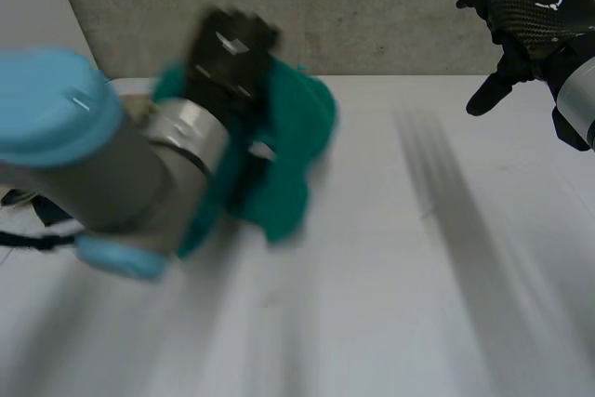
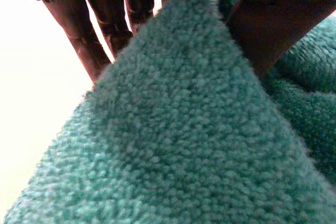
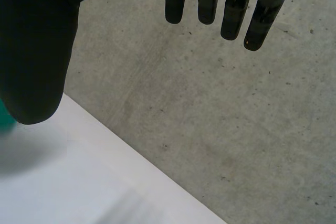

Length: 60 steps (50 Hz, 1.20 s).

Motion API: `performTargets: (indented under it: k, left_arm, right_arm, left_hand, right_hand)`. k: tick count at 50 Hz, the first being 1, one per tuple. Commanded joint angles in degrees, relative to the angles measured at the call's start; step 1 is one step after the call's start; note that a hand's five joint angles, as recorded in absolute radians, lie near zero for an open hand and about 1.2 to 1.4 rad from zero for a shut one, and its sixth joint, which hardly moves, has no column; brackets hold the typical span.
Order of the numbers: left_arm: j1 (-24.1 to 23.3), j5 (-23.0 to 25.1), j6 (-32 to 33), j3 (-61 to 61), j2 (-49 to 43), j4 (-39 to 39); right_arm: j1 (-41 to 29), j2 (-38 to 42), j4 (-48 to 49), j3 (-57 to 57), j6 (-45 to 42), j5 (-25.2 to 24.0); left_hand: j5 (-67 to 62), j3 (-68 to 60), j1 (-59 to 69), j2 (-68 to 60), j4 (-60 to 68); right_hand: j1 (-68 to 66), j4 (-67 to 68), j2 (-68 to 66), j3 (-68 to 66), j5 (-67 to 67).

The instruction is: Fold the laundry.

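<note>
At the left we see the left hand point(image 1: 232, 48) over the far side of the white table point(image 1: 390, 304). Its fingers point(image 2: 86, 40) lie on one side of a fold of the teal terry towel point(image 1: 296, 151) and its thumb point(image 2: 273, 30) on the other, pinching the cloth. The towel is bunched around that hand, near the concrete wall point(image 1: 372, 6). Well apart at the right, the right hand point(image 1: 535, 11) hovers with its fingers straight, spread from the thumb and holding nothing.

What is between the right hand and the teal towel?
Only bare white table, as the head view shows; the right hand is open, well apart from the teal towel.
</note>
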State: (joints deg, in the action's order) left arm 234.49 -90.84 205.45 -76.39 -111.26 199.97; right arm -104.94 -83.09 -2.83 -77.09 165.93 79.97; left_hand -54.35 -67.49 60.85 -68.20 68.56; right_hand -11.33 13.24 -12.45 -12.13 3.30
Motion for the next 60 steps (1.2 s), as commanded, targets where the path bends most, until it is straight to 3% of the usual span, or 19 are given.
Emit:
performTargets:
  k: [1, 2, 3, 11, 20, 26, 33, 43, 46, 47, 51, 60]
  left_arm:
    - [-9.66, 0.58, -7.78, -2.71, -7.48, -1.60]
    - [-9.84, 0.49, -8.48, -2.89, -7.83, -1.69]
    - [-9.84, 0.40, -8.49, -3.06, -8.01, -1.69]
    - [-8.09, 0.05, -8.67, -3.94, -6.44, -5.37]
    - [-0.53, 0.66, -9.90, -8.86, 3.15, -12.06]
    - [6.31, 0.66, -8.93, -11.32, 4.20, -12.50]
    - [13.70, 3.03, -7.27, -13.08, 3.42, -12.58]
    - [14.24, 10.59, -4.27, -16.16, -2.64, -12.41]
    - [13.89, 10.69, -4.27, -16.07, -4.14, -12.23]
    - [13.80, 10.60, -4.27, -15.98, -4.32, -12.15]
    - [13.01, 10.42, -4.80, -15.63, -4.41, -11.71]
    - [13.01, 10.33, -4.89, -15.89, -1.16, -11.35]
  right_arm:
    - [0.09, -0.06, 0.02, 0.01, 0.01, -0.17]
    - [0.09, 0.03, -0.07, 0.01, 0.01, -0.17]
    - [0.09, 0.03, -0.07, 0.01, -0.08, -0.25]
    - [0.09, 0.56, -0.68, -0.34, -2.18, -0.87]
    - [-0.61, 4.95, -7.87, 0.01, -13.15, -0.78]
    - [-6.67, 7.24, -12.45, -0.60, -17.13, -0.52]
    - [-10.55, 9.34, -11.24, -6.05, -13.88, -0.78]
    - [-14.85, 16.02, -3.15, -10.79, -3.42, -0.43]
    - [-15.73, 16.73, -2.27, -11.06, -3.33, -0.34]
    - [-15.99, 16.64, -1.65, -11.15, -3.33, -0.43]
    - [-15.56, 16.03, 0.89, -11.24, -3.24, -0.61]
    - [-15.29, 6.63, 3.01, -10.98, -3.68, -1.05]
  left_hand:
    - [21.51, 24.64, -18.01, 25.35, -25.72]
    - [48.65, 51.78, -45.15, 52.49, -52.85]
    - [53.92, 57.05, -50.42, 57.76, -58.12]
    - [53.63, 56.77, -50.13, 57.48, -57.84]
    - [53.47, 56.60, -49.97, 57.31, -57.67]
    - [51.96, 55.09, -48.46, 55.80, -56.16]
    - [51.45, 54.58, -47.95, 55.29, -55.65]
    - [49.26, 52.39, -45.76, 53.10, -53.46]
    - [48.92, 52.06, -45.42, 52.77, -53.13]
    - [48.59, 51.72, -45.09, 52.43, -52.79]
    - [47.41, 50.54, -43.91, 51.25, -51.62]
    - [47.07, 50.20, -43.57, 50.91, -51.28]
  right_hand:
    - [1.33, -3.24, 2.45, 2.13, -3.30]
    - [1.33, -3.24, 2.45, 2.13, -3.30]
    - [1.33, -3.24, 2.45, 2.13, -3.30]
    - [1.33, -3.24, 2.45, 2.13, -3.30]
    - [1.33, -3.24, 2.45, 2.13, -3.30]
    - [1.33, -3.24, 2.45, 2.13, -3.30]
    - [1.33, -3.24, 2.45, 2.13, -3.30]
    - [0.97, -2.89, 2.10, 1.78, -2.94]
    - [-14.51, 12.59, -13.38, -13.70, 12.54]
    - [-33.05, 31.14, -31.93, -32.25, 31.08]
    - [-68.62, 66.71, -67.49, -67.81, 66.65]
    - [-68.67, 66.76, -67.55, -67.87, 66.70]
